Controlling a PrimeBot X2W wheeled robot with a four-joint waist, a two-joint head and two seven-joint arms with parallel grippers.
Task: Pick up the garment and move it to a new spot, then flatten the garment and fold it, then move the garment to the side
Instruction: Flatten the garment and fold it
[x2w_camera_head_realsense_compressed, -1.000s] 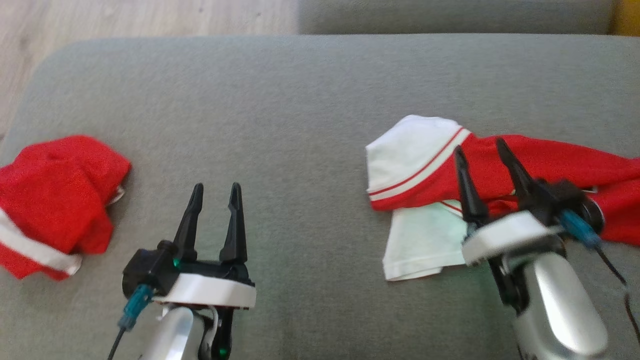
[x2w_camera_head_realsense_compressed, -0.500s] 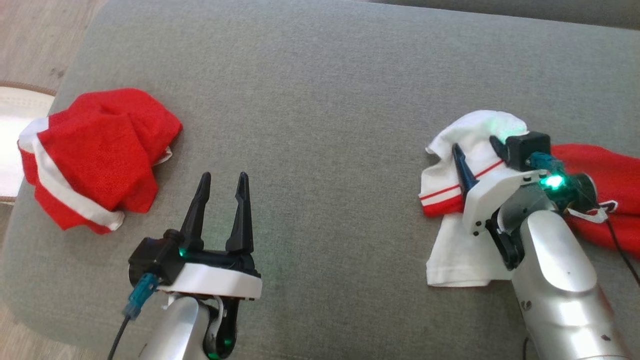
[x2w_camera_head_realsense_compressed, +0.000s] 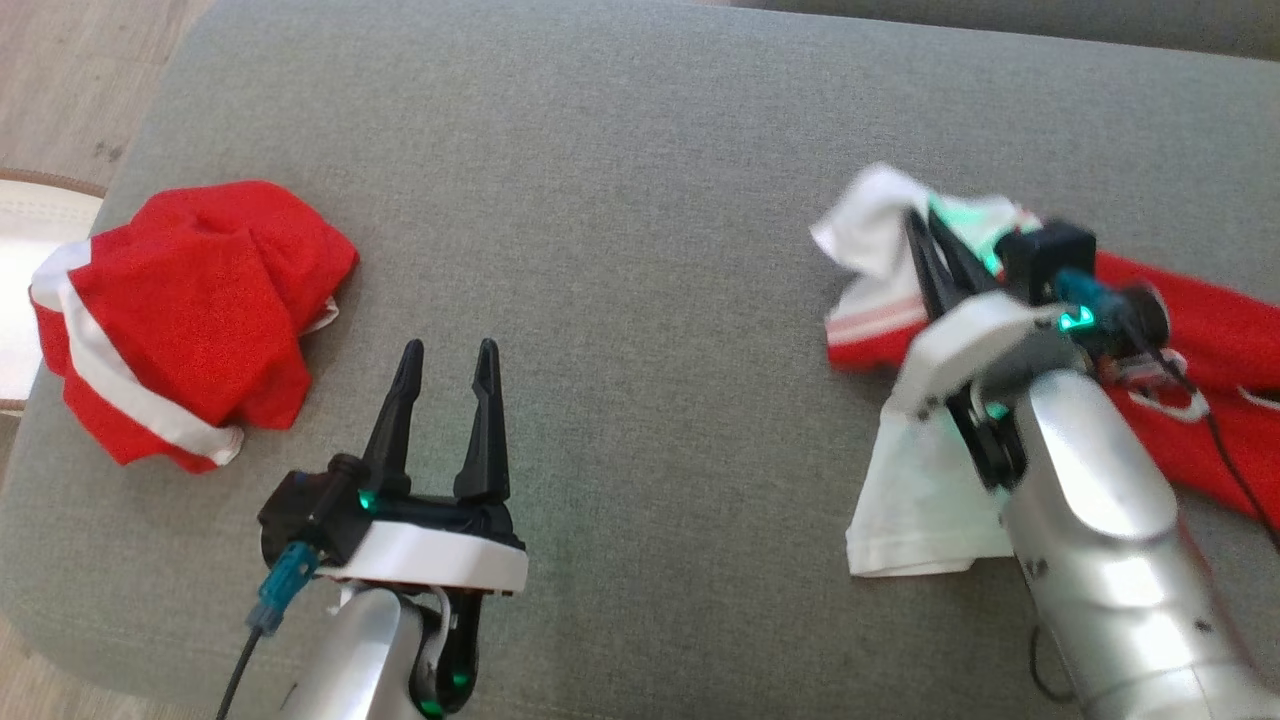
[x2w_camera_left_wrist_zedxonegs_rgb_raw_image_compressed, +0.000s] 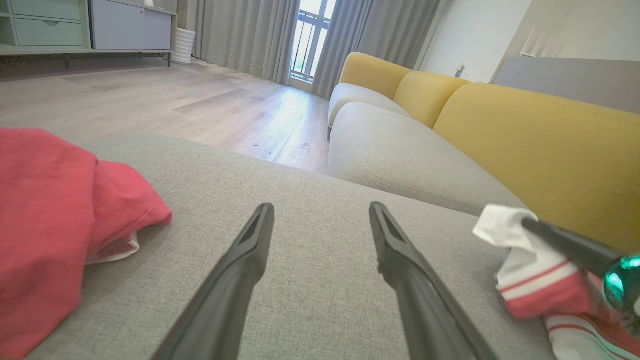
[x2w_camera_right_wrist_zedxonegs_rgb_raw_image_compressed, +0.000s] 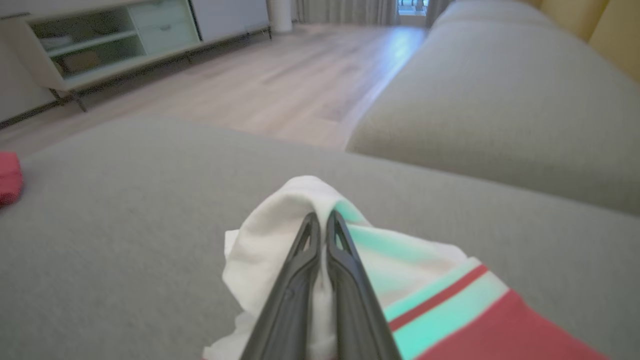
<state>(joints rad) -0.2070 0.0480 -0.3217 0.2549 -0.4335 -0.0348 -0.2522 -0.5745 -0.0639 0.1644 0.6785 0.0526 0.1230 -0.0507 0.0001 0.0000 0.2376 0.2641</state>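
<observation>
I see the garment (x2w_camera_head_realsense_compressed: 1215, 315) on the right side of the head view. It lies on the grey sofa seat (x2w_camera_head_realsense_compressed: 640, 200) and is cut by the right edge of the frame. It is red w/ a white end and red-white stripes. Its long axis goes approx. from the centre-right of the frame to the right edge, descending a little toward lower right. The white end points to the upper left. A second white flap spreads down toward the bottom of the frame, beside my right forearm.

My right gripper (x2w_camera_head_realsense_compressed: 920, 222) has its jaws closed on the white end. In the right wrist view the two fingers are pressed together (x2w_camera_right_wrist_zedxonegs_rgb_raw_image_compressed: 320, 216) and the white cloth of the garment (x2w_camera_right_wrist_zedxonegs_rgb_raw_image_compressed: 415, 280) is bunched around the tips, i.e. pinched between them. That end looks raised from the seat, but the head view is blurred there, so I cannot tell for sure.

My left gripper (x2w_camera_head_realsense_compressed: 450, 348) is at lower centre-left, jaws open w/ nothing between them, over bare seat; the same in the left wrist view (x2w_camera_left_wrist_zedxonegs_rgb_raw_image_compressed: 321, 207), w/ the garment (x2w_camera_left_wrist_zedxonegs_rgb_raw_image_compressed: 535, 285) at its right edge.

Another red garment (x2w_camera_head_realsense_compressed: 190, 310) is crumpled at the far left, well apart.
</observation>
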